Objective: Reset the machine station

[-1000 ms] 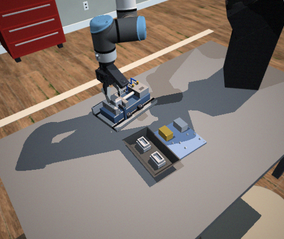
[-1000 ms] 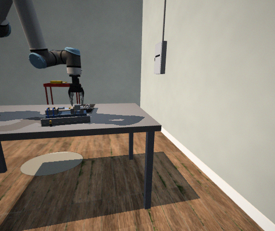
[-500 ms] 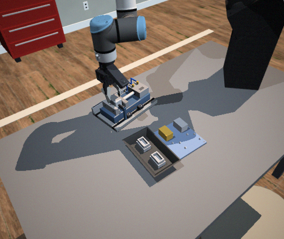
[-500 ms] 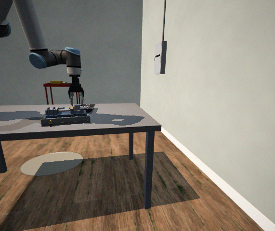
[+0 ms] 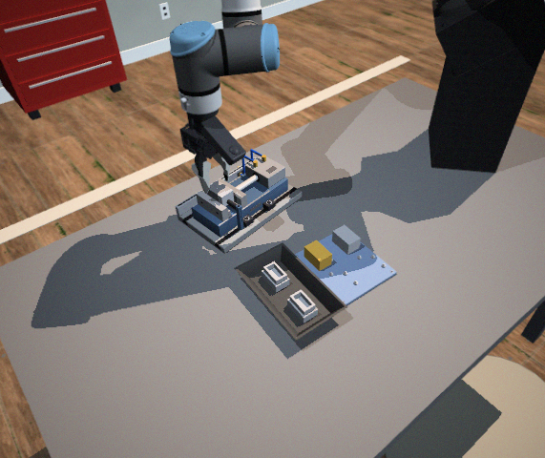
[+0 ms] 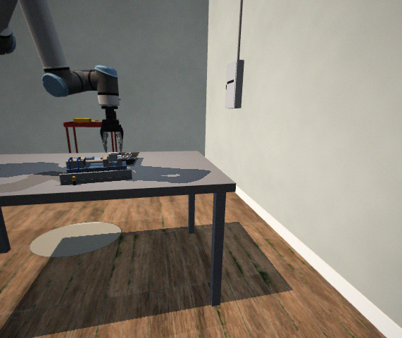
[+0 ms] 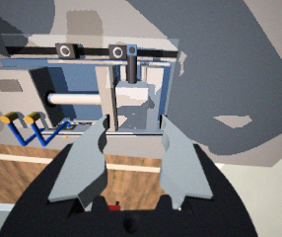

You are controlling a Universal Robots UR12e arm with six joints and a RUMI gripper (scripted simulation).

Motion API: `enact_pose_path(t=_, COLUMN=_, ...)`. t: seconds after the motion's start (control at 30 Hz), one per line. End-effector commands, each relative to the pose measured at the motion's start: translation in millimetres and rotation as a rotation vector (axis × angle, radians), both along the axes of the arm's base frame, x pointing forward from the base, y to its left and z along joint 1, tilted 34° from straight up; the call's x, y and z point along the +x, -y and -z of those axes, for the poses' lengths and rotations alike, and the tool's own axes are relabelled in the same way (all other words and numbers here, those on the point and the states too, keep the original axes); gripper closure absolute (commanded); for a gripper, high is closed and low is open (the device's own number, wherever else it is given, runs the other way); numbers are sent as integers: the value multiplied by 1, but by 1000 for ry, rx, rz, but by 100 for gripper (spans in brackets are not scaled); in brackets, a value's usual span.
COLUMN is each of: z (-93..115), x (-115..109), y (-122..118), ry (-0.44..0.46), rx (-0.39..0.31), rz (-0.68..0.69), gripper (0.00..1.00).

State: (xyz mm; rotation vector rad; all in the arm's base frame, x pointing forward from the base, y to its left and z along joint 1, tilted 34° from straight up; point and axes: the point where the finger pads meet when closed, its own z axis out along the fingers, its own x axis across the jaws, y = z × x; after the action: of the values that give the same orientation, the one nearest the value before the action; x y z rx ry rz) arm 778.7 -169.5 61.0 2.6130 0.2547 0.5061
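The vise point(image 5: 238, 201) stands at the table's far left side. A gray aluminum blank point(image 7: 131, 96) lies between its jaws, by the dark work stop rod point(image 7: 131, 69); it also shows in the top view point(image 5: 225, 190). My gripper point(image 7: 135, 115) is open and empty, just above the blank and apart from it; it also shows in the top and exterior views point(image 5: 215, 181) point(image 6: 112, 147). The black outfeed tray point(image 5: 289, 296) holds two finished parts point(image 5: 276, 275) point(image 5: 303, 303), pockets up. The infeed plate point(image 5: 346, 268) holds a yellow brass blank point(image 5: 318, 254) and a gray blank point(image 5: 346, 239).
Blue hoses point(image 7: 30, 130) with yellow fittings stick out at the vise's moving-jaw end. A big black robot base point(image 5: 484, 83) stands at the table's far right. A red cabinet point(image 5: 50, 49) stands on the floor beyond the table.
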Motion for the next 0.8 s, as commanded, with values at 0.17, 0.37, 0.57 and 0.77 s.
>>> enact_pose_path(t=0.17, z=-22, x=-15, y=-14, ry=-5, rx=1, rz=0, gripper=60)
enact_pose_path(t=0.37, z=-36, x=-21, y=-21, ry=-5, rx=1, rz=0, gripper=60)
enact_pose_path(t=0.57, z=-43, x=-25, y=-25, ry=-5, rx=2, rz=-1, gripper=60)
enact_pose_path(t=0.77, z=-49, x=-27, y=-27, ry=-4, rx=2, rz=-1, gripper=60)
